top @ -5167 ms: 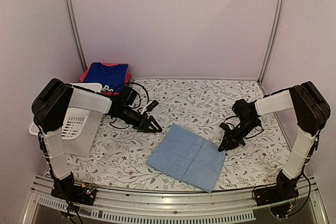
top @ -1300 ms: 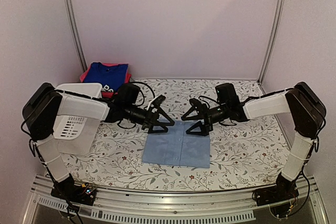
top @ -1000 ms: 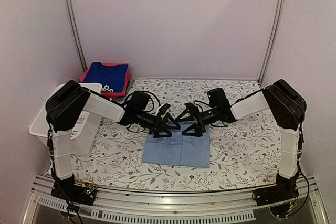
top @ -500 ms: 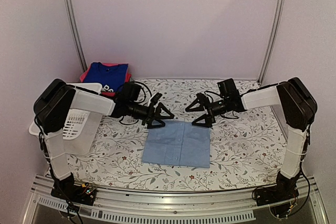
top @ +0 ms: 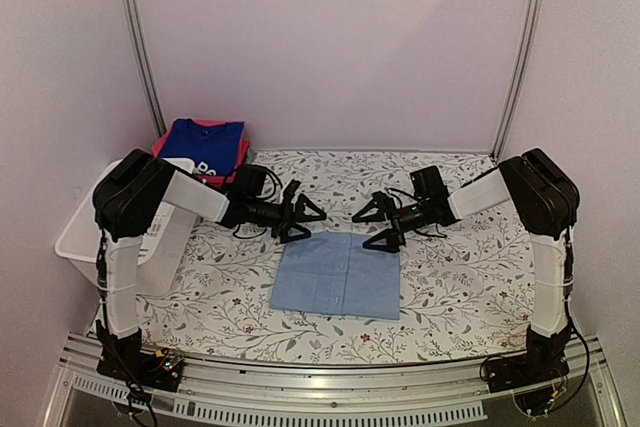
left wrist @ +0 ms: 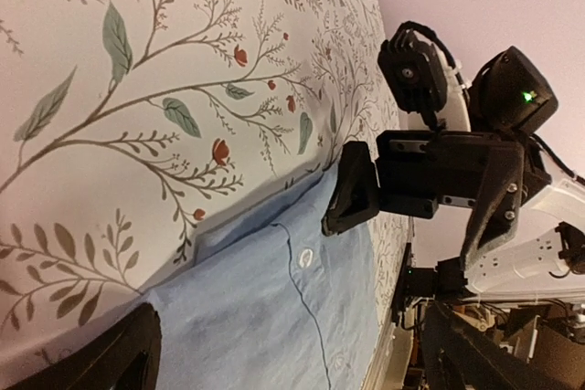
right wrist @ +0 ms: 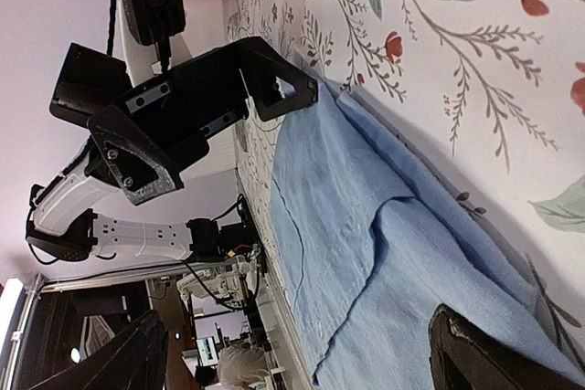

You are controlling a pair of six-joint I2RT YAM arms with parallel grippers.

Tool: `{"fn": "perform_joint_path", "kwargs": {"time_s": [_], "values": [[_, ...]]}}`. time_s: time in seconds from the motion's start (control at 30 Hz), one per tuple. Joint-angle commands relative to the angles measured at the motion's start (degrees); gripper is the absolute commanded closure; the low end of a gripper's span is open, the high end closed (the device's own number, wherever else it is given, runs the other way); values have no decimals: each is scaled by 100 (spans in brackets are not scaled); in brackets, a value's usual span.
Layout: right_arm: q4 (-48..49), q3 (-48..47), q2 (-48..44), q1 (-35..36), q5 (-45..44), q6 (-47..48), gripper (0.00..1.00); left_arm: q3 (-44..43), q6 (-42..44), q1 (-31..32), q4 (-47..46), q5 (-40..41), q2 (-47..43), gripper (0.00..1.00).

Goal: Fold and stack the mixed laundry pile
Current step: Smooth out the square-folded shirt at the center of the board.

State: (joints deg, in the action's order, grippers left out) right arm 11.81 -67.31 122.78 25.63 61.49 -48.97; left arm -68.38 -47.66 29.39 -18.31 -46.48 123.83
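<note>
Both jaw pairs stand spread wide, gripping nothing. The left gripper (top: 303, 217) and right gripper (top: 374, 226) face each other low over the far edge of the pale-blue button shirt (top: 338, 275); contact with the cloth possibly, the view is too poor to say. Shirt lies folded into a flat rectangle, centre-front of the floral tablecloth (top: 470, 267). Back-left corner: blue item with white print (top: 205, 139) lies on a pink-red garment (top: 243, 152), only edges showing. White slotted basket (top: 80, 232) sits at the left edge.
</note>
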Motion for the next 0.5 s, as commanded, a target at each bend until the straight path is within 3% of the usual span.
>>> {"fn": "perform_joint_path", "kwargs": {"time_s": [0.0,0.2,0.33,0.47], "values": [[-276,-68,310,-271,-325,350,1,190,70,-353,28,200,172,0],[-870,-1299,744,-399,-342,589,2,-276,555,-718,527,315,5,0],[-1751,-2079,398,-426,-484,960,2,-662,1788,-691,1642,892,-788,0],[-2254,-1880,-593,-442,-685,1275,2,-822,3112,-342,2956,1559,-1536,0]]}}
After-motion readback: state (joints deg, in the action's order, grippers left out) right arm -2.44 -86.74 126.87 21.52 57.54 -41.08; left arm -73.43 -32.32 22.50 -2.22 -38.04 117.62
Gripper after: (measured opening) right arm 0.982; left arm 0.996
